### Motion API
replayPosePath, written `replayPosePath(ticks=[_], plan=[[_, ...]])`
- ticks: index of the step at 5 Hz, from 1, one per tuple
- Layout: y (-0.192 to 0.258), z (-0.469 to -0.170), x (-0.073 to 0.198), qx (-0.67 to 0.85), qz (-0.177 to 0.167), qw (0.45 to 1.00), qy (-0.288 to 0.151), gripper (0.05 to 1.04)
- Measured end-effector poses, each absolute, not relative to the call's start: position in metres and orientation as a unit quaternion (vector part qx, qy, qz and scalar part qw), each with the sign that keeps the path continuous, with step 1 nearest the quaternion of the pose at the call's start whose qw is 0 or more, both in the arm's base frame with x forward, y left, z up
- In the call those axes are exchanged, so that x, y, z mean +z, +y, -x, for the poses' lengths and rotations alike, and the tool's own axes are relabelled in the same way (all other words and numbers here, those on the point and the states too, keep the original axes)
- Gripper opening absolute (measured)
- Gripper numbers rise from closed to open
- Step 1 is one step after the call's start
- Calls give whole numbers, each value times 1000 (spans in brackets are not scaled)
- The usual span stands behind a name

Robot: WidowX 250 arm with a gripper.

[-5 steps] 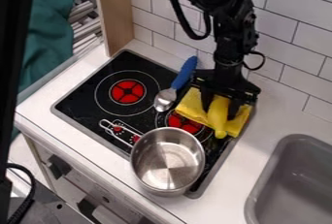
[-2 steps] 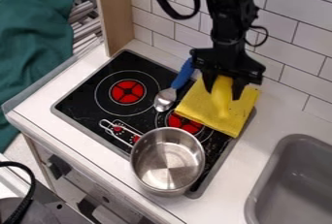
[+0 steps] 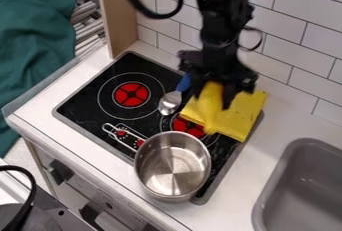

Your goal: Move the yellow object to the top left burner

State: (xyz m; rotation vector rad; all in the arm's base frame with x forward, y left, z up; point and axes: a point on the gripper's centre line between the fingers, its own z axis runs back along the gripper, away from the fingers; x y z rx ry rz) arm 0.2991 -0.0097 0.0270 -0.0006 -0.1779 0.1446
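Nearest, at lower centre of the frame, sits a metal pot (image 3: pixel 172 167); behind it a yellow cloth (image 3: pixel 246 116) lies on the stove. Over that cloth, right of centre, the long yellow object (image 3: pixel 210 106) is clasped by the gripper (image 3: pixel 214 97). It looks light, fairly firm and perhaps slippery, best taken round its thick middle. It hangs between the two fingers, its narrow end pointing down below them; whether that touches the cloth I cannot tell.
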Motion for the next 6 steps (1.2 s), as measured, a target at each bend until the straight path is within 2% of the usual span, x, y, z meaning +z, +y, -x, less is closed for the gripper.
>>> replayPosePath(ticks=[1, 2, 3, 4, 5, 6], plan=[[8, -272, 18, 80, -6, 995, -60, 543], [22, -262, 18, 98, -10, 994, -56, 543], [56, -275, 25, 142, -17, 986, -86, 543], [104, -286, 22, 188, -31, 977, -94, 543], [134, -295, 5, 202, -35, 976, -71, 543], [160, -307, -24, 181, -28, 982, -49, 543]])
